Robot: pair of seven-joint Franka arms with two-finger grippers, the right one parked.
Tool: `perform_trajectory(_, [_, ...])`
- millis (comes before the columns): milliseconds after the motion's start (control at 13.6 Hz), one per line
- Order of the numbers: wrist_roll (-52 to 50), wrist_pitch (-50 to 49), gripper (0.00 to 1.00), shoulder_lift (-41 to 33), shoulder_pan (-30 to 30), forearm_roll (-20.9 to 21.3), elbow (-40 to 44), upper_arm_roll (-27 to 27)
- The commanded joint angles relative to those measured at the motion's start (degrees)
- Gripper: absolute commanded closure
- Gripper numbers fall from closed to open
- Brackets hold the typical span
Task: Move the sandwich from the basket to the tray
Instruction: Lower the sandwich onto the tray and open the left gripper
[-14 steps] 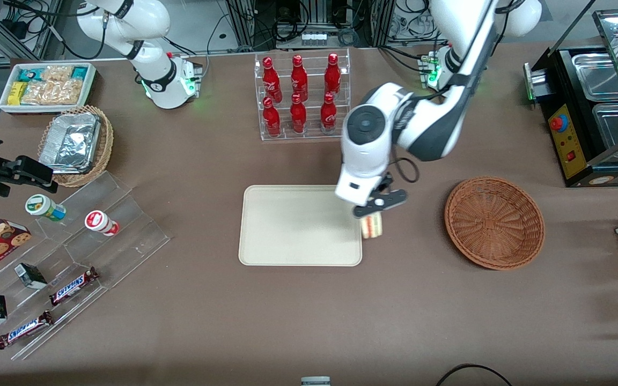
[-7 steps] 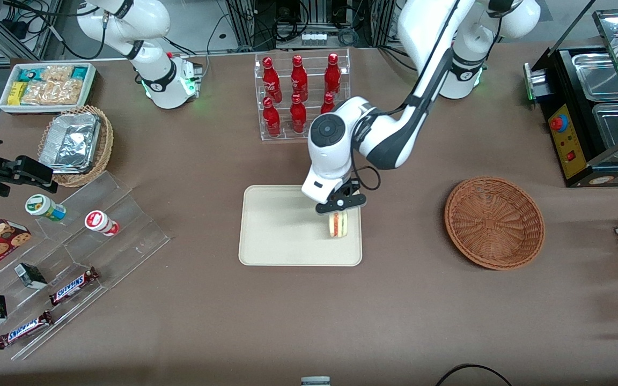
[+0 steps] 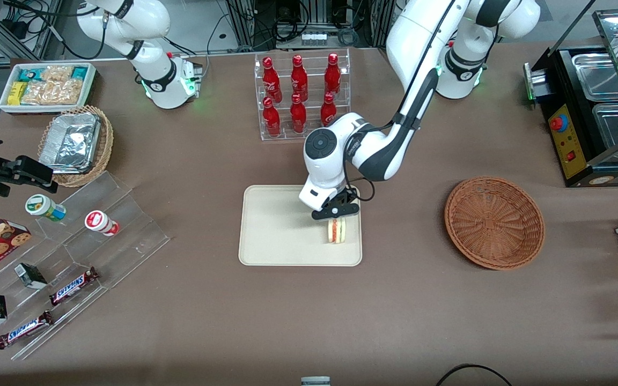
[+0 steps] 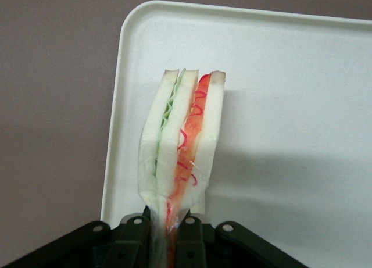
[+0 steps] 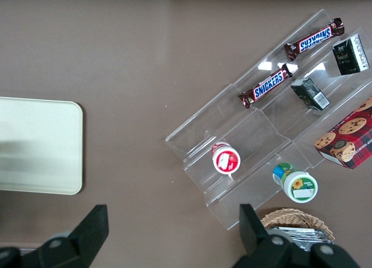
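Over the tray's [image 3: 277, 230] end nearest the basket [image 3: 494, 222] hangs the sandwich [image 3: 336, 230], pinched by its narrow tip in the tool [image 3: 335, 213] and standing on edge, filling layers facing the front camera. From the wrist view, the sandwich [image 4: 181, 146] sits between the two fingers, which press the bread slices together at the tip; the tool [image 4: 171, 233] is narrow, closed on the wedge. Whether the lower edge already touches the tray I cannot tell; it looks just above it or barely resting.

The step in hand appears to be the set-down. To do it well, lower until the bread's edge bears on the tray, keep it clear of the rim [image 4: 113, 163] just beside it, and spread the fingers only enough to free the soft bread, so it settles rather than drops. Held on edge, the wedge may topple on release; that is harmless if it falls inward.

The basket lies well apart on the surface [image 3: 405, 300], with nothing visible in it.
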Motion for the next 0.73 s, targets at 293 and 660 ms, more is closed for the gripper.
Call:
perform_trajectory(293, [0.6, 2.1, 0.22, 2.8, -1.5, 2.4, 1.7, 0.5])
perform_trajectory(660, [0.0, 1.8, 0.0, 1.6, -1.0, 2.0, 2.0, 0.7])
